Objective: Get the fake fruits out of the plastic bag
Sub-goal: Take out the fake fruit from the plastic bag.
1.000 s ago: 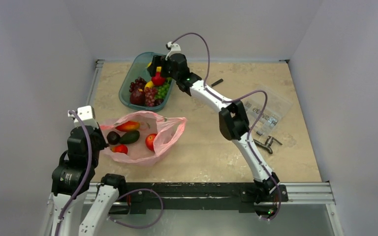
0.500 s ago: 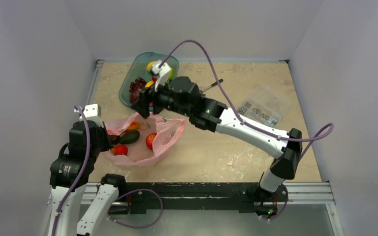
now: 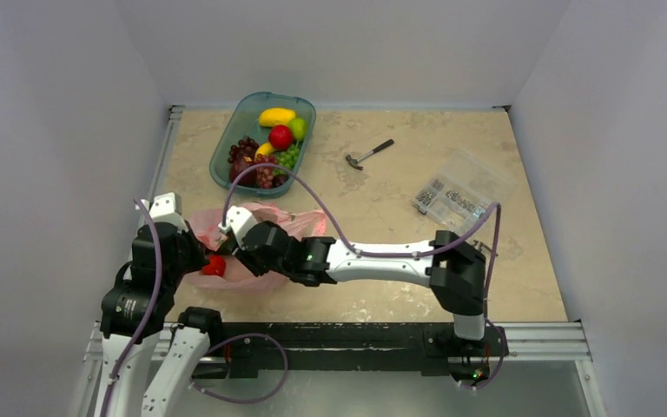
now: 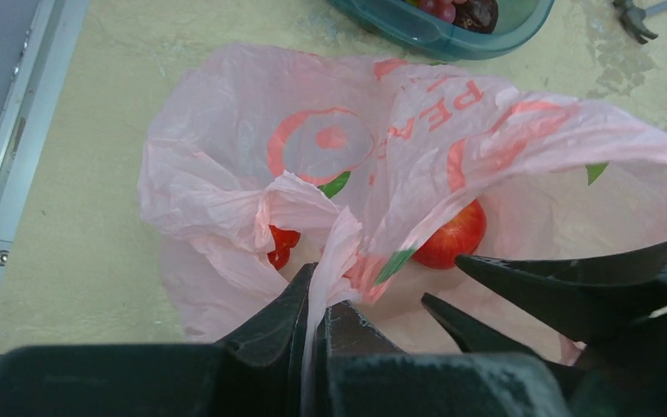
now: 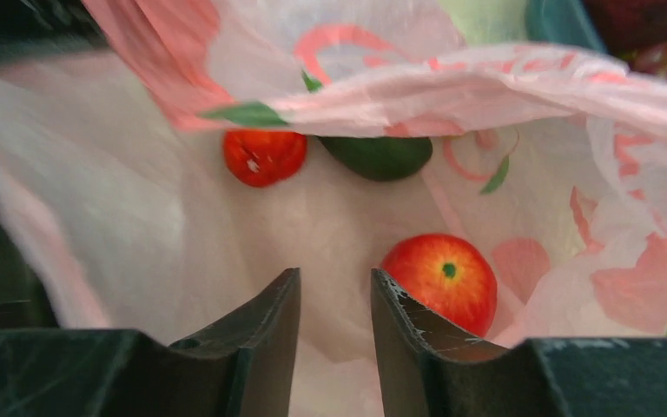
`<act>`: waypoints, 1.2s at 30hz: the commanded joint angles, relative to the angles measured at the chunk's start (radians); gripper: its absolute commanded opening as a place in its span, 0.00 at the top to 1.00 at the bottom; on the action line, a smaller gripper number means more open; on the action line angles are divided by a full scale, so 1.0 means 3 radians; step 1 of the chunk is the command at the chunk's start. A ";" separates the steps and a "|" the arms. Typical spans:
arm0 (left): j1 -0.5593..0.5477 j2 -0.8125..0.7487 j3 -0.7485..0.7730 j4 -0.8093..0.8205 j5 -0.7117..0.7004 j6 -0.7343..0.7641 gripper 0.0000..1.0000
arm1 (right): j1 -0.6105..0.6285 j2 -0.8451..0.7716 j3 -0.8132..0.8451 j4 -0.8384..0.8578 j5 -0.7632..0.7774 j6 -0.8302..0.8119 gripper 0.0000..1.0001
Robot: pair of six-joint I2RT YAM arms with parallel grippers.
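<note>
Right hand swung from tray into plastic bag, part-open, empty; left hand pinches it

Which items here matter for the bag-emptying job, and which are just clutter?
Job: plastic bag, pinched by left gripper; red apple, green fruit, small red fruit inside it; right gripper, open in the bag mouth; teal tray, likely drop-off.
Lying about: hammer; clear box of small parts.
</note>
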 commanded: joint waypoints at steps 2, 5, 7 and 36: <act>-0.0011 -0.0197 -0.0311 0.0366 -0.0003 -0.0151 1.00 | 0.0069 0.0223 0.0111 -0.0028 0.0628 -0.0273 0.64; -0.0011 -0.0297 -0.0359 0.0403 -0.0033 -0.0121 1.00 | 0.0083 0.0310 0.0052 -0.0180 0.0922 -0.0159 0.64; -0.0007 -0.0337 -0.0362 0.0406 -0.0113 -0.0113 1.00 | 0.0104 0.0290 -0.0055 -0.0308 0.1088 -0.0046 0.64; 0.0004 -0.0142 -0.0399 0.0530 0.0236 -0.0040 1.00 | 0.0184 -0.0422 -0.1073 0.0617 0.0406 0.0303 0.50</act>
